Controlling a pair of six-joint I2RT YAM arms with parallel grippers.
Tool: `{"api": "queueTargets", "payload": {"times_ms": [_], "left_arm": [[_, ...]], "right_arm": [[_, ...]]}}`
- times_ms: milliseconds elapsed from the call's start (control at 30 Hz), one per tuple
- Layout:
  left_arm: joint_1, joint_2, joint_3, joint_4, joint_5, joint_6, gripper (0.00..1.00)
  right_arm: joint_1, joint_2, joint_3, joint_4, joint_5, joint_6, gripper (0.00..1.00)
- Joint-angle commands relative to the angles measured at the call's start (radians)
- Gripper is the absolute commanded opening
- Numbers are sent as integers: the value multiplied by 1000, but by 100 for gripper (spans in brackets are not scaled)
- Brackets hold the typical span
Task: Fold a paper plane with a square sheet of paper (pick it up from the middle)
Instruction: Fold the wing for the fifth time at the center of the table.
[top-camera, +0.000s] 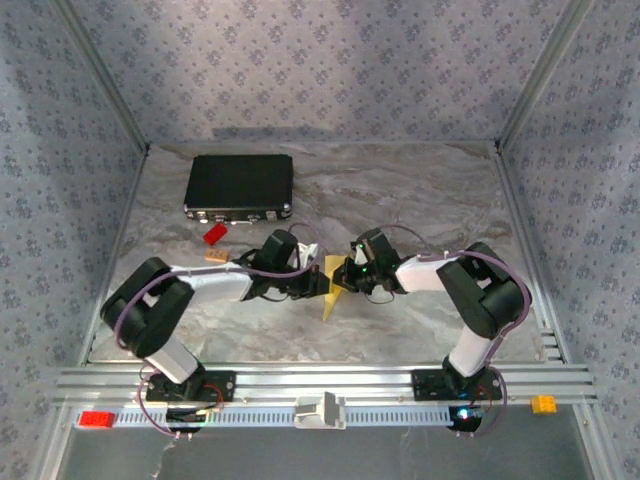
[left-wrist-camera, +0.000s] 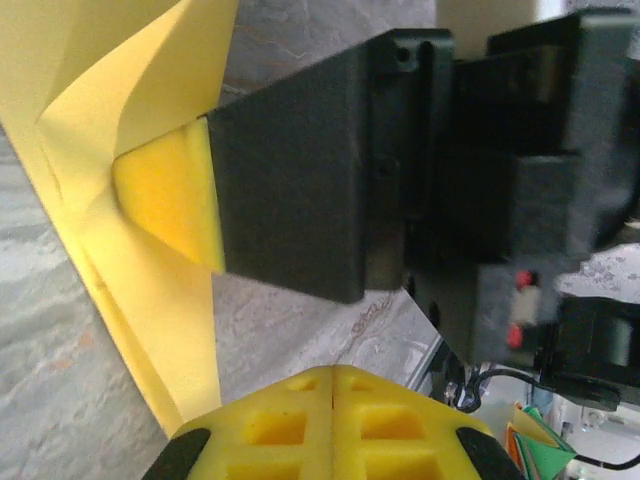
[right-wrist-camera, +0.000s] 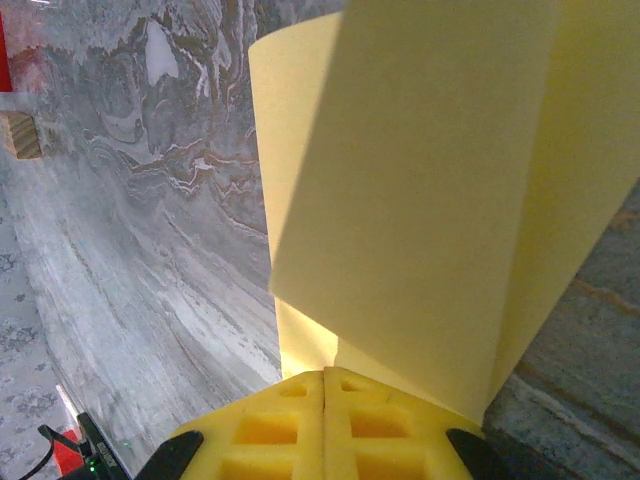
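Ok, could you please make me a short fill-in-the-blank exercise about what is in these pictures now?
1. The paper in the middle is ___ in colour.
2. The right pincer is shut on the ___.
3. The case at the back is ___ in colour.
4. The small brick near the case is ___ in colour.
Missing words: yellow; paper; black; red.
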Motion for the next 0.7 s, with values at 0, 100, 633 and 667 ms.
{"api": "queueTargets", "payload": {"times_ms": [0, 100, 633, 667], "left_arm": [[-6, 70, 16, 90, 70, -42, 2], [-14, 119, 5, 164, 88, -73, 2], [-60, 213, -141, 288, 88, -130, 0], [-61, 207, -142, 279, 90, -126, 0]], "right_arm": [[3, 35, -40, -94, 103, 11, 6], [3, 35, -42, -94, 105, 12, 6], [6, 17, -59, -110, 123, 16, 6], [6, 16, -60, -110, 125, 16, 6]]}}
